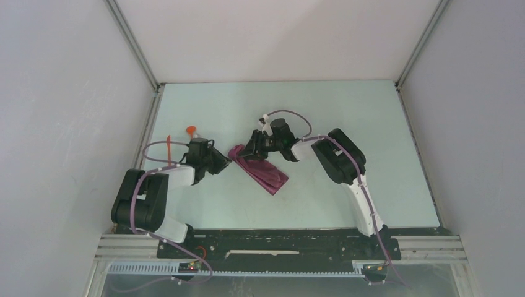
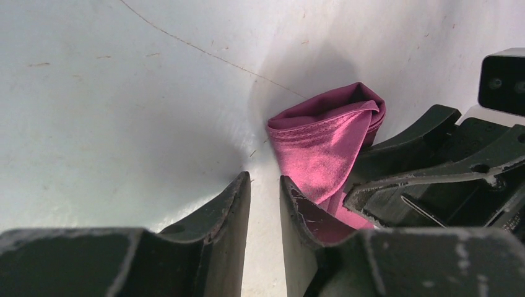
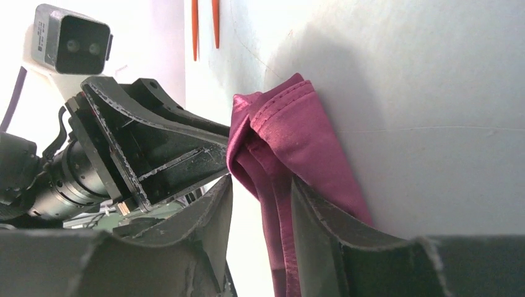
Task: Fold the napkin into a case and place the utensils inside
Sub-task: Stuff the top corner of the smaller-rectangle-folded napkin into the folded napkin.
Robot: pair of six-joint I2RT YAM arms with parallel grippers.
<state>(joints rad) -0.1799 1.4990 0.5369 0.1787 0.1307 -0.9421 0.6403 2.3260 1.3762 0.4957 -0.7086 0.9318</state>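
Note:
The maroon napkin (image 1: 263,173) lies folded into a narrow strip slanting across the table's middle, its upper left end bunched (image 2: 328,142). My left gripper (image 1: 226,162) is low at that end; its jaws (image 2: 265,179) stand a little apart over bare table, with the cloth just beside the right finger. My right gripper (image 1: 249,152) faces it from the other side. It is open, and folded cloth edges (image 3: 291,136) hang between its fingers (image 3: 262,180) against the right one. Two orange utensils (image 1: 192,130) (image 1: 168,147) lie at the far left, also seen in the right wrist view (image 3: 195,28).
Pale walls and metal frame rails (image 1: 133,49) close in the table on the left, the right and at the back. The two arm bases sit on the black plate (image 1: 272,244) at the near edge. The utensils lie close to the left wall.

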